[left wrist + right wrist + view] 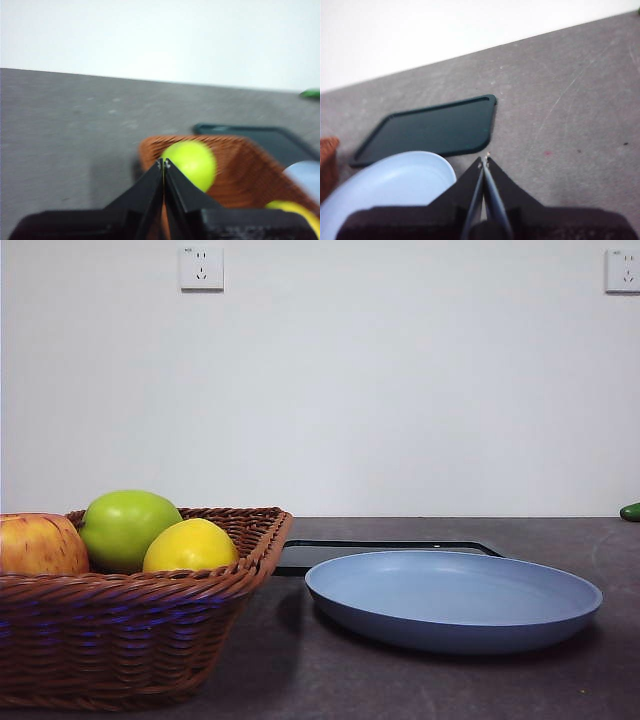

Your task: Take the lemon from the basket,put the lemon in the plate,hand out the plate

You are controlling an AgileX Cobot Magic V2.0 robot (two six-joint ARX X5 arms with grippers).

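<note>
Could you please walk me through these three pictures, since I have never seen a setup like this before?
This is a robot with two arms at a table. One picture looks level across the table; the other two come from cameras on the wrists. The left gripper hangs above the basket, jaws shut, holding nothing. The right gripper, also shut and empty, hangs near the plate. The basket holds the lemon, a green apple and a red-yellow apple. The blue-grey plate is empty; a black tray lies behind it. Nothing has been picked up yet.
</note>
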